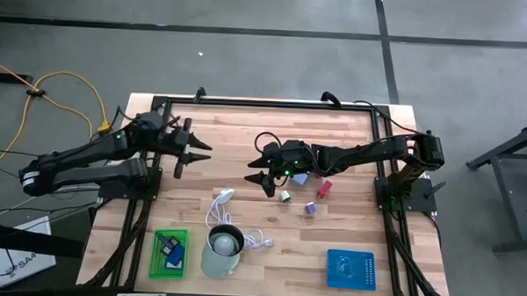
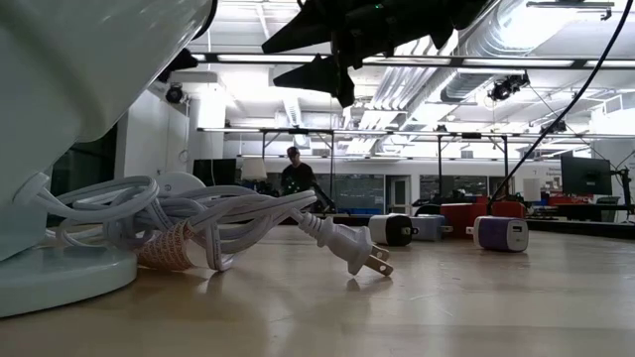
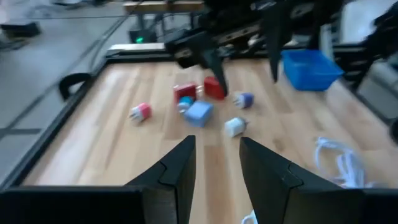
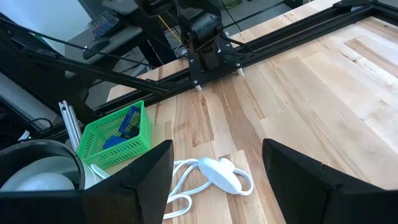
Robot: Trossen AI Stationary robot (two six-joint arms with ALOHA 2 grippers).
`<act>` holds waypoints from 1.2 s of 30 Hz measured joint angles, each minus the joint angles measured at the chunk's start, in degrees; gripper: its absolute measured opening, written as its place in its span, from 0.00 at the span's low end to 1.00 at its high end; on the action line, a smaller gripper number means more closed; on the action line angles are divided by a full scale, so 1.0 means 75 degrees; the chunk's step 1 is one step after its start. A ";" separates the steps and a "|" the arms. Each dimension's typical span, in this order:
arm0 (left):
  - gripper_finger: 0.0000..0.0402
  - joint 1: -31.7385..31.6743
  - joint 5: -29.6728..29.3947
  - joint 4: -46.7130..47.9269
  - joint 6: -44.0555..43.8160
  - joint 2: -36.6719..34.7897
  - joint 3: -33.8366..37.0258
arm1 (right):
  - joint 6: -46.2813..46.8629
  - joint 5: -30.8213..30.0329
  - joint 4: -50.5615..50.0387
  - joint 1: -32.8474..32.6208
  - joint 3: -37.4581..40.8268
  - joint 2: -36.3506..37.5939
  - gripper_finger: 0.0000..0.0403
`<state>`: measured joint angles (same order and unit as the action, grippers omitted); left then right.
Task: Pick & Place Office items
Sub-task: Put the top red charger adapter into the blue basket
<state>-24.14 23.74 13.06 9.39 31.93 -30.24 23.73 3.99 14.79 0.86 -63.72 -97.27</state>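
Observation:
The office items are small blocks lying on the wooden table right of centre: a blue one point(image 1: 302, 178), a red one point(image 1: 325, 187), a white one point(image 1: 285, 195) and a purple one point(image 1: 311, 207). The left wrist view shows them too, with a pink-and-white piece point(image 3: 141, 112) lying apart. My right gripper point(image 1: 258, 164) is open and hovers above the table just left of this cluster, touching nothing. My left gripper point(image 1: 202, 155) is open and raised over the table's left part, facing the cluster.
A green tray point(image 1: 169, 252) holding blue pieces sits at the near left. A blue tray point(image 1: 351, 268) sits at the near right. A pale lamp point(image 1: 222, 250) stands near the near edge, with a white coiled cable point(image 1: 226, 213) and its plug point(image 2: 347, 248) beside it.

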 joint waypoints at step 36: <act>0.30 0.2456 -0.3294 -0.0799 -0.0830 -0.3826 0.2670 | 0.0000 -0.0001 0.0000 0.0001 0.0000 0.0003 0.58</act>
<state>-5.72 -0.96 7.07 3.16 3.24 -10.21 23.73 3.98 14.79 0.87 -63.72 -97.25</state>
